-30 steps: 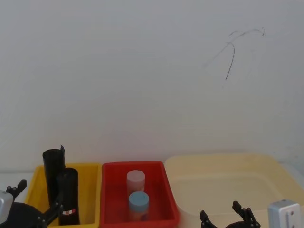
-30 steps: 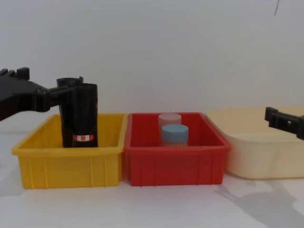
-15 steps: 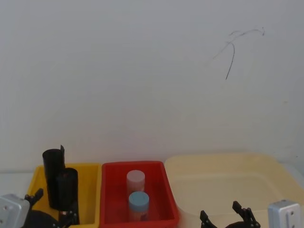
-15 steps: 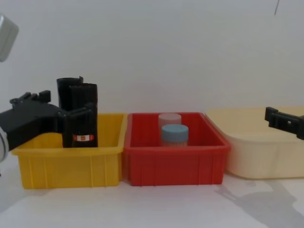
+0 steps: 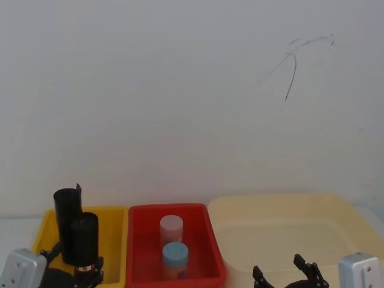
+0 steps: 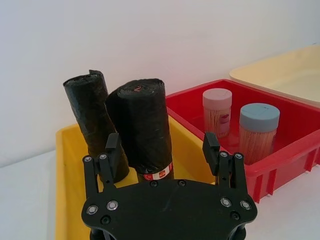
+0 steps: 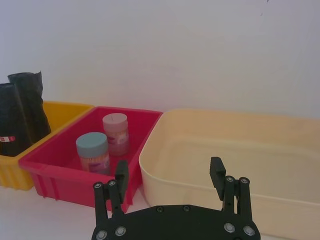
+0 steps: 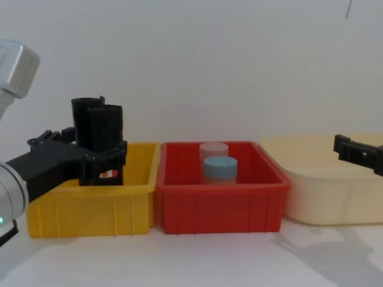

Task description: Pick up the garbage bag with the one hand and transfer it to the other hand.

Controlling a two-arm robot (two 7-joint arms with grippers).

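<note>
The garbage bag [image 6: 142, 125], a short black roll with a red-and-white label band near its base, stands upright in the yellow bin [image 6: 62, 165] in front of a taller plain black roll [image 6: 90, 110]. My left gripper [image 6: 161, 150] is open, its fingers level with the bag's lower half and the bag close to the left finger [image 6: 112, 150]. From the chest, the left gripper [image 8: 100, 149] reaches in from the left and straddles the garbage bag [image 8: 108, 122]. My right gripper [image 7: 169, 176] hangs open and empty over the cream bin [image 7: 260, 145].
A red bin [image 8: 218, 200] with two capped jars, pink [image 8: 213, 149] and blue [image 8: 219, 167], sits between the yellow bin [image 8: 90, 206] and the cream bin [image 8: 335, 197]. A white wall rises close behind all three. Bare table lies in front.
My left gripper has dropped from the top of the rolls to the garbage bag's lower half and pushed in toward it, still open. The right arm has not moved.
</note>
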